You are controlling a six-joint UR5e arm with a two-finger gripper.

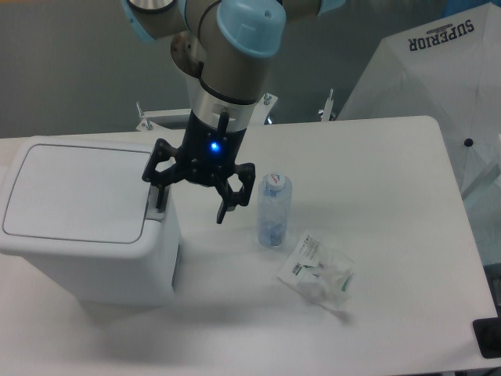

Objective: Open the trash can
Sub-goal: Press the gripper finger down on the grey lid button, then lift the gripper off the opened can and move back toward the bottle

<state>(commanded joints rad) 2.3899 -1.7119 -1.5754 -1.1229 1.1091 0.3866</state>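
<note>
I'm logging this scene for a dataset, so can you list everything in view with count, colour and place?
trash can: one, white with grey push tab, lid shut, left side of the table
plastic bottle: one, clear, upright, mid-table, right of the trash can
plastic bag: one, clear and crumpled with a printed label, in front and to the right of the bottle
table: one, white, under everything
umbrella: one, white with black lettering, beyond the table's right edge
dark object: one, black, bottom right corner, cut off
gripper: one, black with a blue light, open, one finger at the push tab
</note>
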